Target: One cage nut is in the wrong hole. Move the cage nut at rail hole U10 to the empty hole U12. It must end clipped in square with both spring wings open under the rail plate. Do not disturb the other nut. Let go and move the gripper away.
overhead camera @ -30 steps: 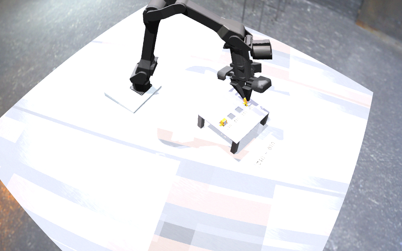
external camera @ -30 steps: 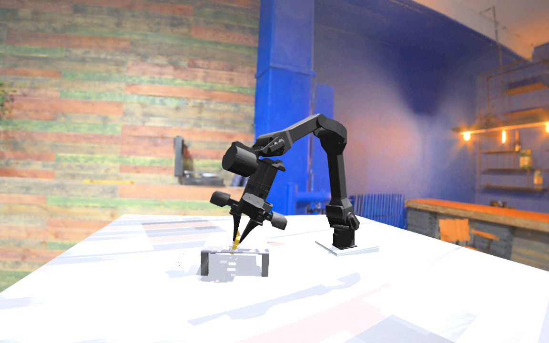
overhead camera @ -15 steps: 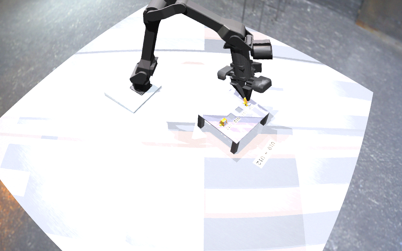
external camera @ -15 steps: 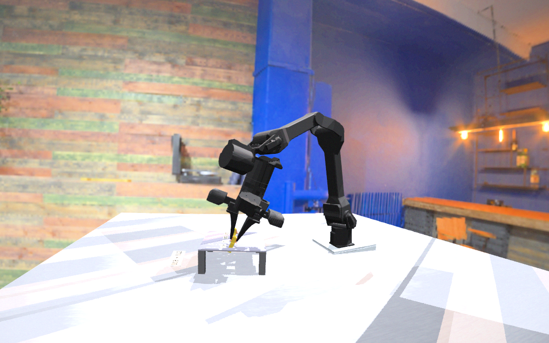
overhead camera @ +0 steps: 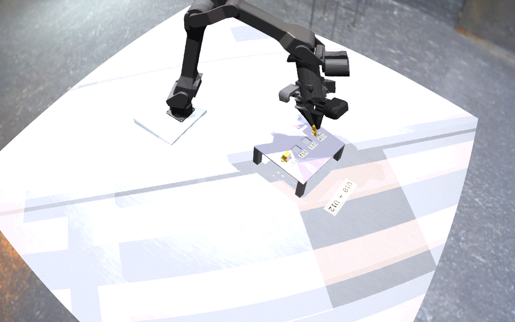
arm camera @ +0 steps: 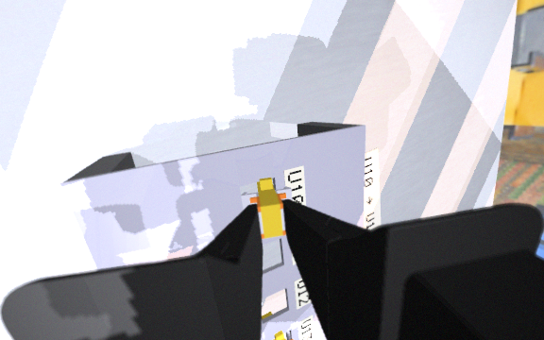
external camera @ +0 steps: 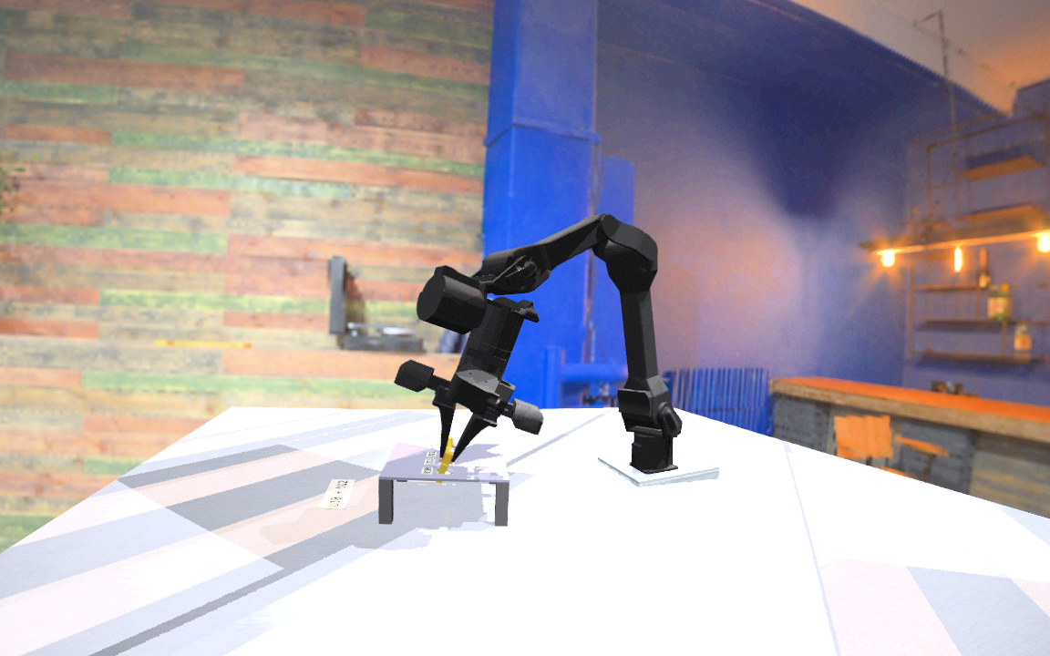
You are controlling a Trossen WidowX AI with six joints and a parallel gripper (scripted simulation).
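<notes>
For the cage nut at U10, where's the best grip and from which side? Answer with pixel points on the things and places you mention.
Probably the sides of the upright body of the cage nut (overhead camera: 314,130) (external camera: 447,458) (arm camera: 272,221), from above: it stands proud of the rail plate (overhead camera: 331,140) (external camera: 406,471) (arm camera: 329,161), narrow enough for the gripper (overhead camera: 317,127) (external camera: 447,459) (arm camera: 271,204) to straddle.
</notes>
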